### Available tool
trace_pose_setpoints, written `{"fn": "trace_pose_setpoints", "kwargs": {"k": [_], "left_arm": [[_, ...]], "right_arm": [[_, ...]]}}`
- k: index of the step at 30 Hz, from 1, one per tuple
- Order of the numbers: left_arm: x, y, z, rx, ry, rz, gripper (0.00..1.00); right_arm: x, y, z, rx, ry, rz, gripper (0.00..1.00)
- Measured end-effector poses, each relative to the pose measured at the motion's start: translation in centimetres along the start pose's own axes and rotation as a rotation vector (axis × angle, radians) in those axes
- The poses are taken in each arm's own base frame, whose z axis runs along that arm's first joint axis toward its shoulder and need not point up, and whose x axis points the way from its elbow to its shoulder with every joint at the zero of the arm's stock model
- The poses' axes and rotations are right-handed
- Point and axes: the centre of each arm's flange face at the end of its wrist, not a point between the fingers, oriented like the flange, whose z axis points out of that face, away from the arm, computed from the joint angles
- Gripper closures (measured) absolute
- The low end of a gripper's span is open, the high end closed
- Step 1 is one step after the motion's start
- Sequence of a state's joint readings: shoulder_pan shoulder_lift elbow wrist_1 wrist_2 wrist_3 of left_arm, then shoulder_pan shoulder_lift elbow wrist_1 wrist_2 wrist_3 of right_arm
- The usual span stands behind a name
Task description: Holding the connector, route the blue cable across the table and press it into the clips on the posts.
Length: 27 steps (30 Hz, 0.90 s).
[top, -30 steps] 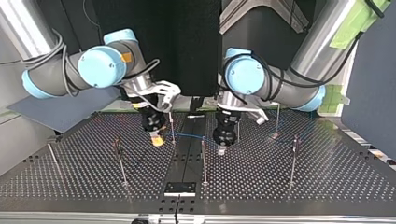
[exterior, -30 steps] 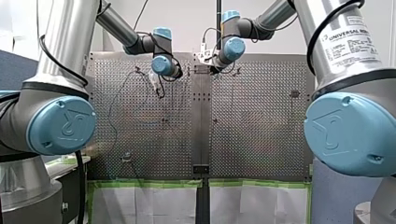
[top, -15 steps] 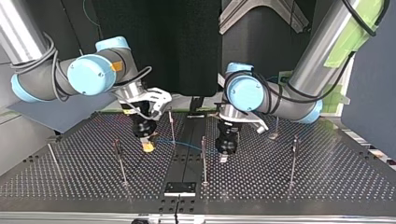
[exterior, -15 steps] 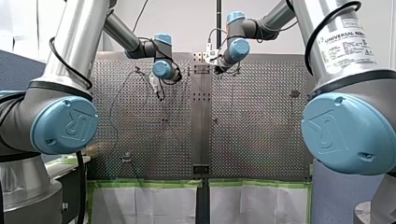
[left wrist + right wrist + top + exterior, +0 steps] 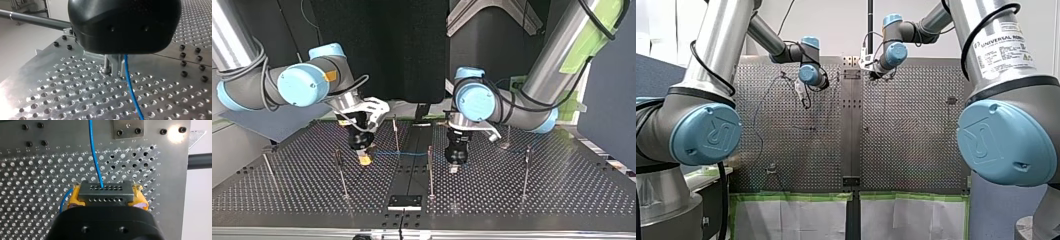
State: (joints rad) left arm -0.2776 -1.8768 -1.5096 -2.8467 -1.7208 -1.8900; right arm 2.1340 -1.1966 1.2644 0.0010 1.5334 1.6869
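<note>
R gripper [image 5: 107, 199] has yellow pads [image 5: 73, 200] clamped on the connector [image 5: 105, 190]; L gripper [image 5: 454, 169] sits at the blue cable [image 5: 412, 154], open or closed can't tell. In top view the cable runs 9-to-3 betw. them, crossing the mid post [image 5: 430, 175] near its top; L gripper is nearer, at the post's 3. A far post [image 5: 396, 135] stands at 12 of the span, close behind it.

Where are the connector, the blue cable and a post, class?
connector [image 5: 105, 192]: right wrist view, its grey holed face.
blue cable [image 5: 130, 87]: left wrist view, mid-strand.
post [image 5: 430, 175]: top view, mid-shaft.
</note>
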Motion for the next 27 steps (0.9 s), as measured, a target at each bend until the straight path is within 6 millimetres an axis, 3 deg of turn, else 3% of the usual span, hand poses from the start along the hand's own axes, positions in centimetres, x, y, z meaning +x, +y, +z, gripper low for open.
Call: {"fn": "trace_pose_setpoints", "kwargs": {"k": [2, 3, 5, 6, 7, 15, 27], "left_arm": [[0.1, 0.0, -0.2, -0.013, 0.009, 0.007, 0.47], [0.1, 0.0, -0.3, -0.019, 0.014, 0.012, 0.47], [0.3, 0.0, -0.6, -0.034, 0.027, 0.026, 0.22], [0.4, 0.1, -0.7, -0.040, 0.033, 0.032, 0.22], [0.4, 0.1, -0.8, -0.048, 0.041, 0.040, 0.00], [-0.1, -0.5, -2.7, -0.086, 0.079, 0.080, 0.00], [-0.9, -2.4, -8.3, -0.043, 0.161, 0.077, 0.00]], "right_arm": [[0.0, 0.0, 0.0, 0.000, 0.000, -0.001, 1.00], [0.0, 0.0, 0.0, 0.000, 0.000, -0.002, 1.00], [0.0, 0.1, 0.0, -0.001, -0.001, -0.002, 1.00], [0.0, 0.1, 0.0, -0.001, -0.001, -0.003, 1.00], [0.0, 0.1, 0.0, -0.001, -0.001, -0.003, 1.00], [0.0, 0.1, -0.1, -0.001, -0.004, -0.002, 1.00], [0.0, -0.2, -0.2, 0.001, -0.006, 0.004, 1.00]]}}
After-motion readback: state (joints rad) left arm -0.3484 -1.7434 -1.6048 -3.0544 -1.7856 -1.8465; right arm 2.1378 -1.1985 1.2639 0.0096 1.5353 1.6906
